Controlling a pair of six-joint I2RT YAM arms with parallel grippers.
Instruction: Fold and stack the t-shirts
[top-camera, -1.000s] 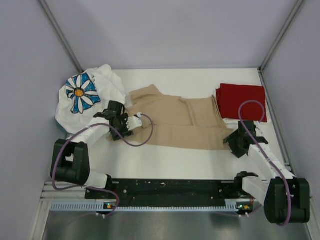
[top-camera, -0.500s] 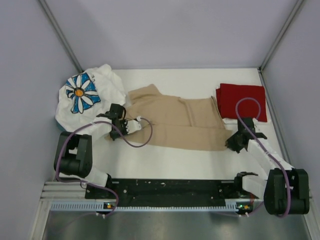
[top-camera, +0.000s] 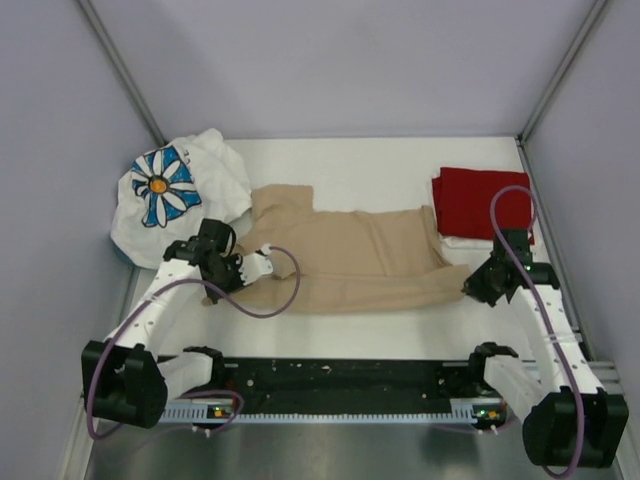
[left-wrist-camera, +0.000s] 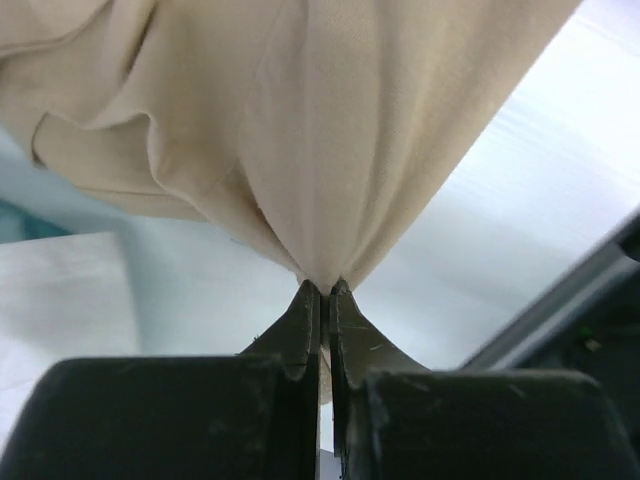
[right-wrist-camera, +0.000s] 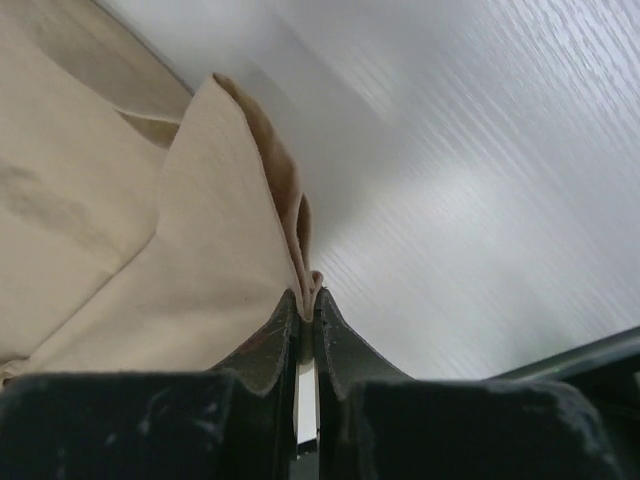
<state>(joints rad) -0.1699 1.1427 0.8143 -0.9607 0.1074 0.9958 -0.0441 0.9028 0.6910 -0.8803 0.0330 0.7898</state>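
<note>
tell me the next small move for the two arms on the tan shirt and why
Probably move both grippers together toward the near side to pull the shirt along, then let go. The left gripper and right gripper are each shut on one near corner of the tan shirt.

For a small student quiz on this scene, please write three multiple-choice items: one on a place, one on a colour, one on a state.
1. Where on the table does the dark red shirt lie?
A. far right
B. far left
C. near edge, middle

2. What colour is the cloth held by the left claw and the right claw?
A. white
B. blue
C. tan

3. How is the left claw?
A. wide open
B. shut on the tan shirt
C. shut on nothing

Answers: 1 A, the top view shows it at far right. 2 C, both wrist views show tan cloth pinched. 3 B, it pinches a tan fold.
</note>
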